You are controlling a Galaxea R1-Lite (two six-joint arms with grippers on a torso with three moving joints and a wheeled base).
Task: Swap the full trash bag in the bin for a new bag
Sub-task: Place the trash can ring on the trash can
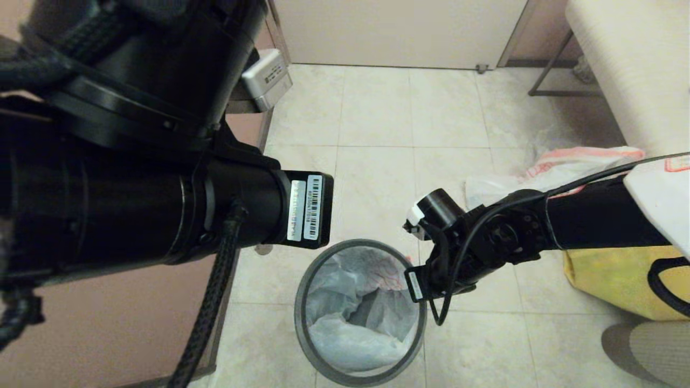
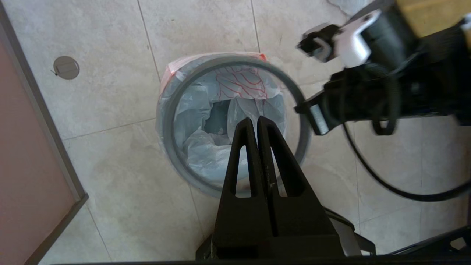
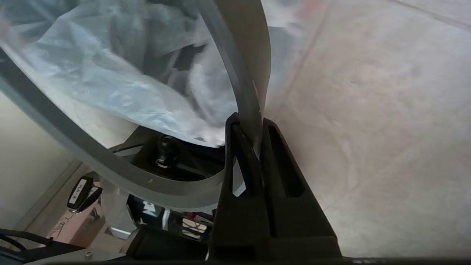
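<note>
Bin (image 1: 360, 372) sits on the floor before us, a limp bag (image 2: 206, 154) lining it, and we have our right gripper (image 3: 250, 136) pinched on its rim ring, carrying it above the bin, while our left gripper (image 2: 256, 123) hovers above, fingers together.

Yellow fabric bag (image 1: 614, 280) on tiled floor (image 1: 377, 134), beside white bench (image 1: 630, 70).
</note>
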